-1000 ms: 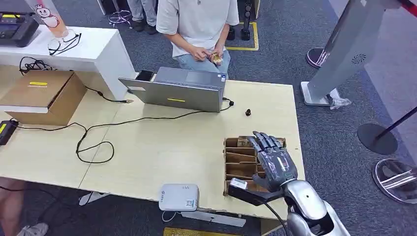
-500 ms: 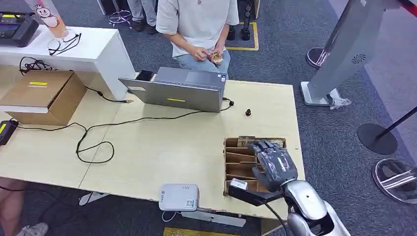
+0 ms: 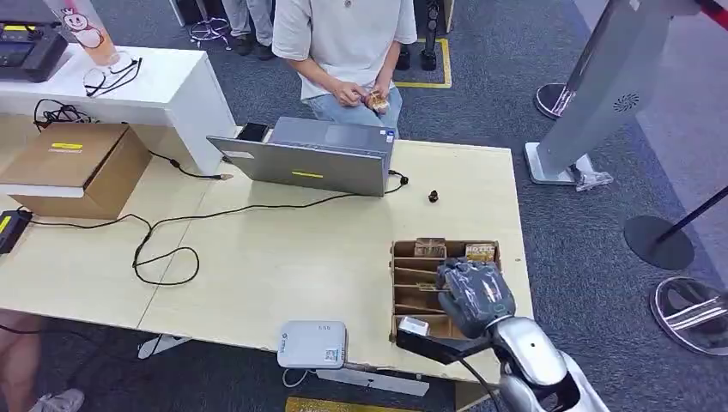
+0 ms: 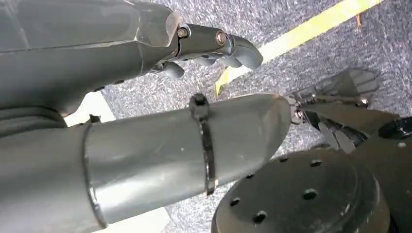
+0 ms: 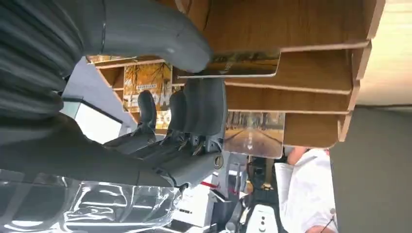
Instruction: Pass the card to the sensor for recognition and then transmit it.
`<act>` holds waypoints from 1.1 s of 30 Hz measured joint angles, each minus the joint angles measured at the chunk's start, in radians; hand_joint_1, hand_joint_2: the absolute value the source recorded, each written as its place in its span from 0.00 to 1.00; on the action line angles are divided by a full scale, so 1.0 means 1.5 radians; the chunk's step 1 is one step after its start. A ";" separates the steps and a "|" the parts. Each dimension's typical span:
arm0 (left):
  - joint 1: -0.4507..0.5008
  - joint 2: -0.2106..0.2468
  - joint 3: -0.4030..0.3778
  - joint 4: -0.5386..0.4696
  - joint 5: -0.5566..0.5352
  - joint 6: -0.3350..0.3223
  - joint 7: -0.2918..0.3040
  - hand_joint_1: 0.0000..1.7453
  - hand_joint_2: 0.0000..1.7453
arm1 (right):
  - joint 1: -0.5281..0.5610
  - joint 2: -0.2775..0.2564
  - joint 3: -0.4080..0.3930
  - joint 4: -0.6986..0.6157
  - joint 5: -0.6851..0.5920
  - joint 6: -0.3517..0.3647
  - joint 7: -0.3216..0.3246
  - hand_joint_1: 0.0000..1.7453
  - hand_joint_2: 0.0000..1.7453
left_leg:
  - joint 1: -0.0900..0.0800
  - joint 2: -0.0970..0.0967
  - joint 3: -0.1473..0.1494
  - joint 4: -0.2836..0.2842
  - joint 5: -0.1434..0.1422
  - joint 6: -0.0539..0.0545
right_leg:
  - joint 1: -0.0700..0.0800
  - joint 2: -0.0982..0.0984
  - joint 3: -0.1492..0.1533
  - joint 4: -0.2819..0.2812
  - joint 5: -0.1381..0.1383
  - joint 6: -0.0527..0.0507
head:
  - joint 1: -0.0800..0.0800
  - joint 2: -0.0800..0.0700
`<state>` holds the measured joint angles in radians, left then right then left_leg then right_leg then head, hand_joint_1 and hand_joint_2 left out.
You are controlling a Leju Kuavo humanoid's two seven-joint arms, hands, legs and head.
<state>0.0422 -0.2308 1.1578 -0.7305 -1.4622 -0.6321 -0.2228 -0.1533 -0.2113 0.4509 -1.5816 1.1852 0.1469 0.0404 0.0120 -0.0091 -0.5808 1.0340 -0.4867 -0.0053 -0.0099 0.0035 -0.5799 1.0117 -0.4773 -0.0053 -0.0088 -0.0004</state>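
Note:
A slotted cardboard card rack (image 3: 407,276) stands at the table's near right corner, with picture cards (image 3: 429,247) upright in its far slots. My right hand (image 3: 475,296) is curled down into the rack. In the right wrist view its thumb (image 5: 155,34) and dark fingers (image 5: 204,109) pinch the edge of an autumn-picture card (image 5: 238,64) that sits in a slot of the rack (image 5: 311,80). The white sensor box (image 3: 312,344) lies at the table's near edge, left of the rack. My left hand (image 4: 160,58) hangs over the carpet, fingers loosely apart, holding nothing.
A grey laptop (image 3: 318,156) sits at the far edge with a seated person (image 3: 343,39) behind it. Black cables (image 3: 163,249) loop across the left half of the table by a cardboard box (image 3: 77,167). More cards (image 5: 255,133) fill neighbouring slots.
My right hand's fingers, stretched out over the rack a second ago, have curled down and closed on a card. Nothing else has moved.

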 joint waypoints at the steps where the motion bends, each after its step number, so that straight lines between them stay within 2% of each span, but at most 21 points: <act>1: 0.000 0.001 0.000 0.001 0.000 0.002 0.000 0.00 0.00 | -0.001 0.000 0.001 0.004 0.000 0.000 0.000 0.67 1.00 | 0.000 0.000 0.000 0.000 0.000 0.000 | 0.000 0.000 0.000 0.000 0.000 0.000 | 0.000 0.000; 2: 0.000 0.002 0.000 0.001 0.000 0.003 0.000 0.00 0.00 | -0.002 0.000 0.003 0.007 0.000 0.001 0.000 0.65 1.00 | 0.000 0.000 0.000 0.000 0.000 0.000 | 0.000 0.000 0.000 0.000 0.000 0.000 | 0.000 0.000; 3: -0.001 0.003 0.000 0.001 0.000 0.003 0.000 0.00 0.00 | -0.003 -0.001 0.005 0.011 0.000 0.001 0.000 0.54 1.00 | 0.000 0.000 0.000 0.000 0.000 0.000 | 0.000 0.000 0.000 0.000 0.000 0.000 | 0.000 0.000; 4: -0.001 0.003 0.000 0.002 0.000 0.004 0.000 0.00 0.00 | -0.005 -0.001 0.008 0.015 0.000 0.002 0.000 0.58 1.00 | 0.000 0.000 0.000 0.000 0.000 0.000 | 0.000 0.000 0.000 0.000 0.000 0.000 | 0.000 0.000; 5: -0.001 0.004 0.000 0.002 0.000 0.004 0.000 0.00 0.00 | -0.007 -0.001 0.012 0.020 0.000 0.002 0.000 0.72 1.00 | 0.000 0.000 0.000 0.000 0.000 0.000 | 0.000 0.000 0.000 0.000 0.000 0.000 | 0.000 0.000; 6: -0.002 0.004 0.000 0.003 0.000 0.004 0.000 0.00 0.00 | -0.008 -0.001 0.015 0.024 0.000 0.002 0.000 0.80 1.00 | 0.000 0.000 0.000 0.000 0.000 0.000 | 0.000 0.000 0.000 0.000 0.000 0.000 | 0.000 0.000; 8: -0.002 0.006 0.000 0.005 0.001 0.004 -0.001 0.00 0.00 | -0.011 -0.001 0.016 0.029 0.000 0.002 0.000 0.90 1.00 | 0.000 0.000 0.000 0.000 0.000 0.000 | 0.000 0.000 0.000 0.000 0.000 0.000 | 0.000 0.000; 9: -0.002 0.006 0.000 0.005 0.002 0.004 -0.001 0.00 0.00 | -0.011 -0.001 0.017 0.030 0.000 0.002 0.000 0.99 1.00 | 0.000 0.000 0.000 0.000 0.000 0.000 | 0.000 0.000 0.000 0.000 0.000 0.000 | 0.000 0.000; 20: 0.001 0.002 0.011 0.004 -0.002 -0.022 -0.011 0.00 0.00 | -0.023 -0.001 0.030 0.033 -0.022 -0.020 -0.008 1.00 1.00 | 0.000 0.000 0.000 0.000 0.000 0.000 | 0.000 0.000 0.000 0.000 0.000 0.000 | 0.000 0.000; 33: 0.001 -0.004 0.023 -0.001 -0.017 -0.023 -0.020 0.00 0.00 | -0.028 0.000 0.022 0.001 -0.049 -0.072 -0.023 1.00 1.00 | 0.000 0.000 0.000 0.000 0.000 0.000 | 0.000 0.000 0.000 0.000 0.000 0.000 | 0.000 0.000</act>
<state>0.0440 -0.2373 1.1929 -0.7317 -1.4878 -0.6661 -0.2533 -0.1956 -0.2117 0.4833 -1.5805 1.1116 0.0389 0.0053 0.0120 -0.0092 -0.5808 1.0340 -0.4867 -0.0053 -0.0099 0.0034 -0.5798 1.0117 -0.4773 -0.0053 -0.0084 -0.0004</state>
